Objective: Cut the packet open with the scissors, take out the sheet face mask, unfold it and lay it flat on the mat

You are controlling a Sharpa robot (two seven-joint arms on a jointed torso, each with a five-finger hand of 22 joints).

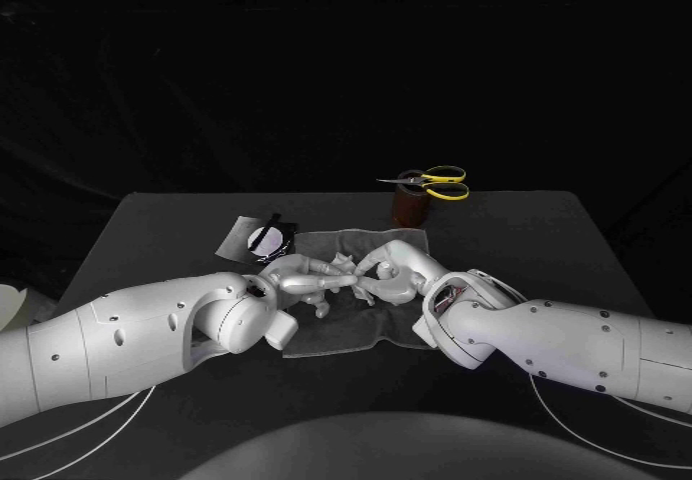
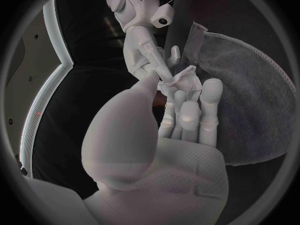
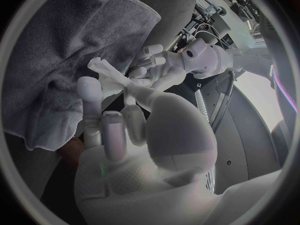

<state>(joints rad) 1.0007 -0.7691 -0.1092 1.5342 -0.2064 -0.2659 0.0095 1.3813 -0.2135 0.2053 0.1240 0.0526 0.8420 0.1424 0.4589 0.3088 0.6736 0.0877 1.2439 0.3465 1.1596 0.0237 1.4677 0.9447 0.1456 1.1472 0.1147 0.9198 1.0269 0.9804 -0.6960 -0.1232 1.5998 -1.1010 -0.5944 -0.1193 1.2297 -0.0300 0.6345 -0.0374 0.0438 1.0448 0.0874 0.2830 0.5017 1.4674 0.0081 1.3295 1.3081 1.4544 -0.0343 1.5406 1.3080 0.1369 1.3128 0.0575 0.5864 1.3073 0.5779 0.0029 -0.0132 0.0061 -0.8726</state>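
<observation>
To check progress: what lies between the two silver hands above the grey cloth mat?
The crumpled white sheet mask, pinched by the right hand over the grey cloth mat; the head view shows it.

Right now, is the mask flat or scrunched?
Scrunched: the mask is a crumpled wad between left hand and right hand, over the mat.

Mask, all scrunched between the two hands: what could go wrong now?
The mask is bunched up, pinched by the right hand. Pulling apart too hard might tear it. If that hand slips, it could drop crumpled on the mat instead of flat.
</observation>
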